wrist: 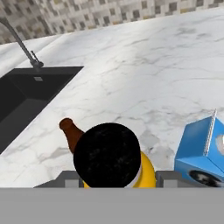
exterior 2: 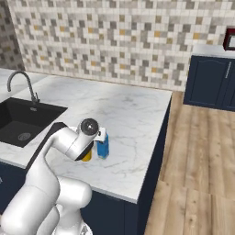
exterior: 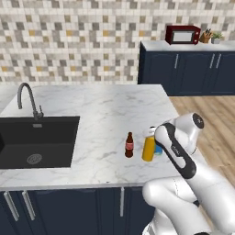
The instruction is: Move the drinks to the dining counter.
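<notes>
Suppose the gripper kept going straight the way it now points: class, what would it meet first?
Probably nothing new: the gripper already straddles the yellow-orange bottle, black cap filling its near view. Pushing on, it would likely reach the marble dining counter; depth is unclear.

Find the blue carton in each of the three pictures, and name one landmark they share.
Left base view: carton, a blue sliver behind the arm, right of the yellow bottle.
Right base view: carton, centre, near the counter's front edge.
Hand view: carton, lower right.
Shared landmark: faucet.
</notes>
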Motion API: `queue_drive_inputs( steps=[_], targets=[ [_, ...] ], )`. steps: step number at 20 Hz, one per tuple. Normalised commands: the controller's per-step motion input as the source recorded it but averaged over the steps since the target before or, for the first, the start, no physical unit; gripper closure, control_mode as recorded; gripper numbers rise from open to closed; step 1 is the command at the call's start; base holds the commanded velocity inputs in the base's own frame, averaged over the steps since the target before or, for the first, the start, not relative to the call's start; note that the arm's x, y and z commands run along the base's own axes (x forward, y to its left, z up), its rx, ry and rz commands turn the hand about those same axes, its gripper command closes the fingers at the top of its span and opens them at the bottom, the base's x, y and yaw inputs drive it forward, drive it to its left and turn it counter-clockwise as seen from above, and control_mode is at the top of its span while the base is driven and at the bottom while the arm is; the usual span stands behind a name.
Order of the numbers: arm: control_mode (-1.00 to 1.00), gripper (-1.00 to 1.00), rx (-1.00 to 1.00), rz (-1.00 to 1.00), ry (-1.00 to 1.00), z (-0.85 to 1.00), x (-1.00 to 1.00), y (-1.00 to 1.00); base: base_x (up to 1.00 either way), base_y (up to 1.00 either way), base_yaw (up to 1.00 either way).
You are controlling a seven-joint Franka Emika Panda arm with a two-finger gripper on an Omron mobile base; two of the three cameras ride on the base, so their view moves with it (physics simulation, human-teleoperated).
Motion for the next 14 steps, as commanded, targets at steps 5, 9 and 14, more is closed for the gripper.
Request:
queue_drive_inputs(
  steps=[5, 9, 14],
  targets=[
    [-1.00, 1.00, 0.00, 0.00, -0.02, -0.46, 0.08, 0.21, 0.00, 0.00, 0.00],
    [-1.00, 1.00, 0.00, 0.00, -0.12, -0.51, 0.18, 0.01, 0.00, 0.00, 0.00],
    [-1.00, 1.00, 0.00, 0.00, -0.15, -0.57, 0.15, 0.00, 0.00, 0.00, 0.00]
  ],
)
